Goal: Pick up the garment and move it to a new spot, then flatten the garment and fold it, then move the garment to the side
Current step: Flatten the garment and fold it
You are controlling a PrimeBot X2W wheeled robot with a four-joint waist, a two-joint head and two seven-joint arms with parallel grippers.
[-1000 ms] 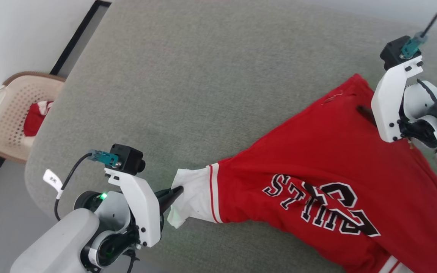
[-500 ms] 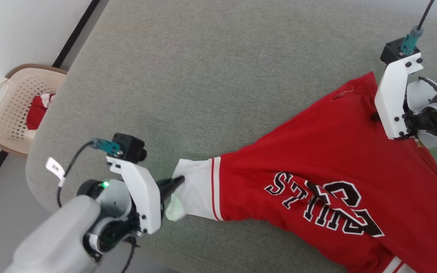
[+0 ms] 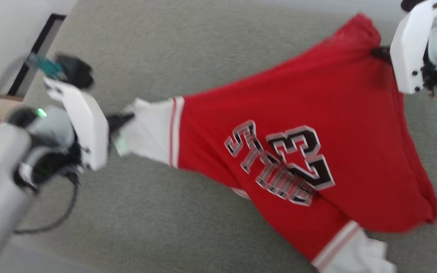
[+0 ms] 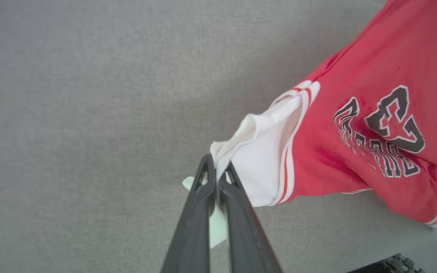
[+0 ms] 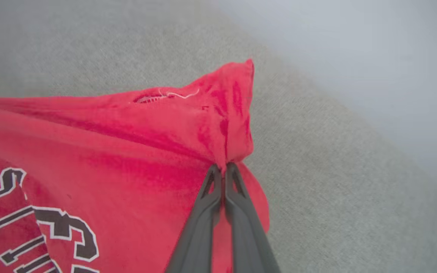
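While our left tool [image 4: 217, 163] pinches the white sleeve [image 4: 264, 170] of the shirt [image 3: 298, 94], our right tool [image 5: 223, 167] pinches its far red corner [image 5: 237, 98], cloth stretched between.

Bright, even light (head view motion-blurred).

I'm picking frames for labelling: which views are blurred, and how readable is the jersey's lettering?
Head view: motion-blurred; the lettering on the garment looks doubled, the left end effector smeared. Left wrist view: fairly sharp at the white sleeve, lettering soft. Right wrist view: fingers and pinched red cloth crisp, far background hazy.
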